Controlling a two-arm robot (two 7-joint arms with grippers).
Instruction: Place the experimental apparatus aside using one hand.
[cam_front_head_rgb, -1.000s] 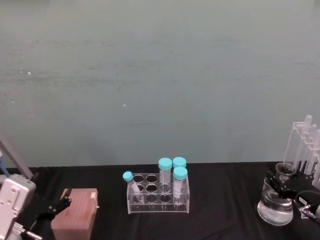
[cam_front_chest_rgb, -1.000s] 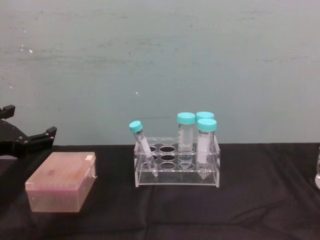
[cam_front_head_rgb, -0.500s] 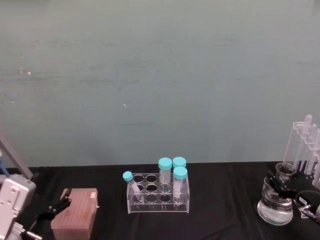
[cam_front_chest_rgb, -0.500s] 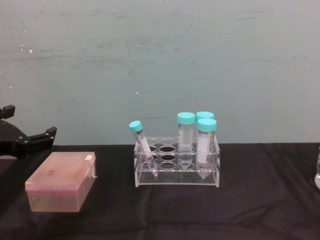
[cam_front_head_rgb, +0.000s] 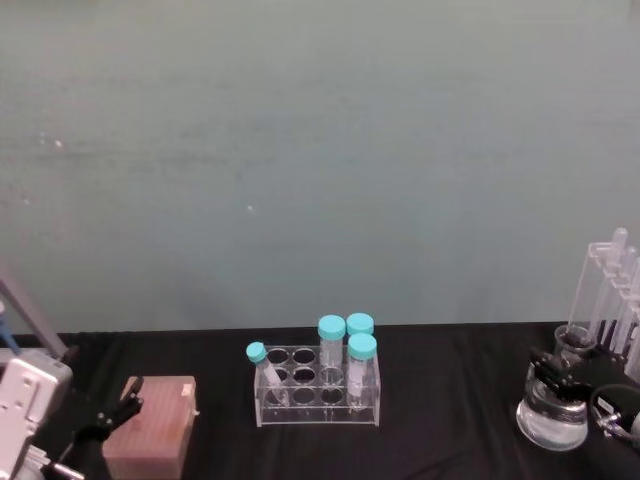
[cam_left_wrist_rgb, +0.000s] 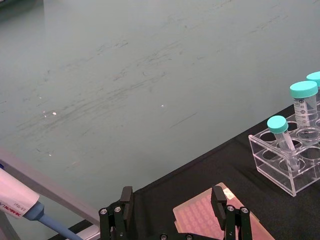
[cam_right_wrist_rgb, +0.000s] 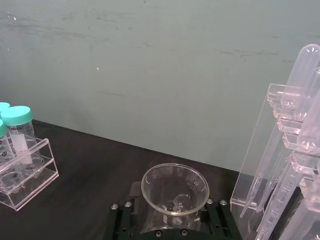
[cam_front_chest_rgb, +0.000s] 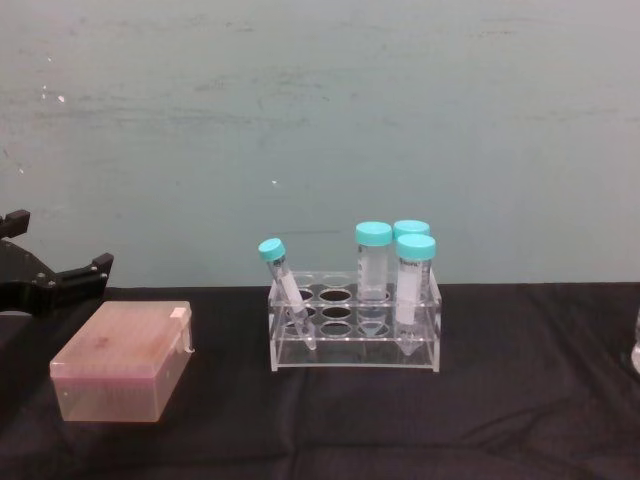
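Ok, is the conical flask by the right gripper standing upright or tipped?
Upright: the conical flask sits base-down on the black table, mouth up, with the right gripper at its neck.

My head camera looks down across the table (cam_front_head_rgb: 450, 440) toward the wall; my chest camera sits lower, side-on and nearer. Both share the tube rack (cam_front_head_rgb: 317, 398), which each wrist camera also catches, looking forward.

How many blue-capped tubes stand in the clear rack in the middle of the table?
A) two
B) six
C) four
C: the clear rack holds four blue-capped tubes, three upright at its right end and a smaller one leaning at its left.
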